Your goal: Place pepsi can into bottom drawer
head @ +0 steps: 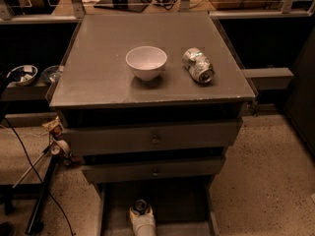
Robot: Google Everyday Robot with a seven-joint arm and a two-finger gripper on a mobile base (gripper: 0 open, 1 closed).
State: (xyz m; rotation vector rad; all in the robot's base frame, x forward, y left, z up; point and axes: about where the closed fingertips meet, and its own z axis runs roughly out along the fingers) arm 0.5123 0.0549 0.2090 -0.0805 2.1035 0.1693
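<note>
Aluminium, probably light, slick, dentable: pepsi can [141, 206] at gripper [142, 219] tip over bottom drawer [183, 208], best taken mid-wall; held, contact unreadable.

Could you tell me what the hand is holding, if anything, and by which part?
The pepsi can, by which part cannot be told: the hand is low over the bottom drawer, the pepsi can at its tip, the contact hidden.
</note>
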